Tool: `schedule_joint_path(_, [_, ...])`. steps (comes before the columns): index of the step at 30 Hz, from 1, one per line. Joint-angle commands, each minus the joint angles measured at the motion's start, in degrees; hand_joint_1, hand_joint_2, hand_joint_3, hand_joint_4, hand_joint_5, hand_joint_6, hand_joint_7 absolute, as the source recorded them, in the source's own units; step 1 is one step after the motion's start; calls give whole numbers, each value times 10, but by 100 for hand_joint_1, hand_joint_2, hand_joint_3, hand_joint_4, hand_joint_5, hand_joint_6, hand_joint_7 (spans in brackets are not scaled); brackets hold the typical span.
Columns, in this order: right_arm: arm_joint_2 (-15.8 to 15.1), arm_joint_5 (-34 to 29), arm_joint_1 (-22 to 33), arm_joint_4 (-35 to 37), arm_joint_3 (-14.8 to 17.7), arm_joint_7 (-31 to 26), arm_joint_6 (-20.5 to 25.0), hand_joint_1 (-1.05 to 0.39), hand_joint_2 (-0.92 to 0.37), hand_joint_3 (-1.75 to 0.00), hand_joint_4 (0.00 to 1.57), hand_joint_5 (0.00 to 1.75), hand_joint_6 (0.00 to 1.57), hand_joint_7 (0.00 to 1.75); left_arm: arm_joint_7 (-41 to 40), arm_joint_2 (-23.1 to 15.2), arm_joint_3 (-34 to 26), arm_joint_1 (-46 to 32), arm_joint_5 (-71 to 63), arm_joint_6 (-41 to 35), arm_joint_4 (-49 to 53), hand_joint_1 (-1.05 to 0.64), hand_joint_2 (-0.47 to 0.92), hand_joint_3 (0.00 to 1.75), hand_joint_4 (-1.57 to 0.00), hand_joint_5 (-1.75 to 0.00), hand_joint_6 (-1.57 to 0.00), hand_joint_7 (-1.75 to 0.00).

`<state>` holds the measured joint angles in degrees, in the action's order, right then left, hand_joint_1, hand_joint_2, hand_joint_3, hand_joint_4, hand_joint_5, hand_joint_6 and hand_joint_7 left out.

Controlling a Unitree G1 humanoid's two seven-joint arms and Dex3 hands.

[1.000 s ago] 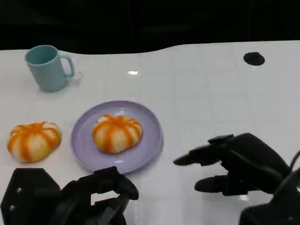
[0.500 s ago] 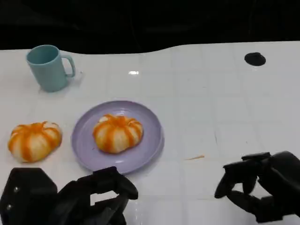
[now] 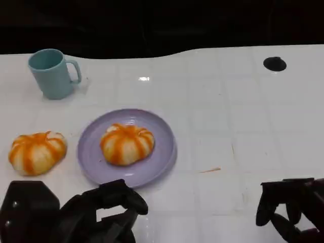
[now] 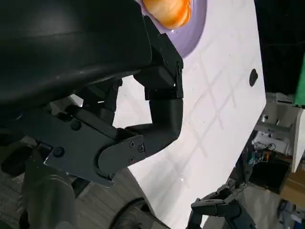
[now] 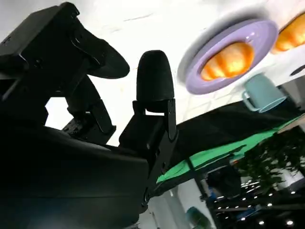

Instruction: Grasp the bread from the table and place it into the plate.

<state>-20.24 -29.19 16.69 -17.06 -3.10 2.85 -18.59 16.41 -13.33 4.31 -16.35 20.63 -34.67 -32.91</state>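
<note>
One bread [image 3: 126, 144] already sits on the plate [image 3: 91, 152]; a second bread [image 3: 36, 152] lies on the surface beside it. Your left hand [image 3: 109, 210] and right hand [image 3: 288, 210] hold nothing, fingers loosely curled. Reach carelessly and you'll nudge the plate's rim.
</note>
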Motion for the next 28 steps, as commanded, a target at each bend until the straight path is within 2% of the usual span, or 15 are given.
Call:
schedule_joint_path(1, [-2,4,2,7,5,-2,7,3,-22,-134,94,174,91,131,4,-9,-5,0,-2,5,1,-31,78,84,-67,-175,-58,-148])
schedule_joint_path(8, [7,-9,-1,7,-9,1,32,0,-23,-131,94,175,90,136,6,-11,-8,-4,-2,8,1,-31,78,83,-66,-175,-57,-148])
schedule_joint_path(17, [16,-10,-1,16,-18,-9,30,-2,-29,-125,96,175,88,139,9,-17,-9,-9,-6,19,3,-31,79,82,-66,-175,-57,-149])
schedule_joint_path(28, [17,-8,3,5,-19,1,43,0,-29,-123,93,175,87,139,7,-19,-6,-18,-6,20,0,-29,78,83,-66,-175,-57,-149])
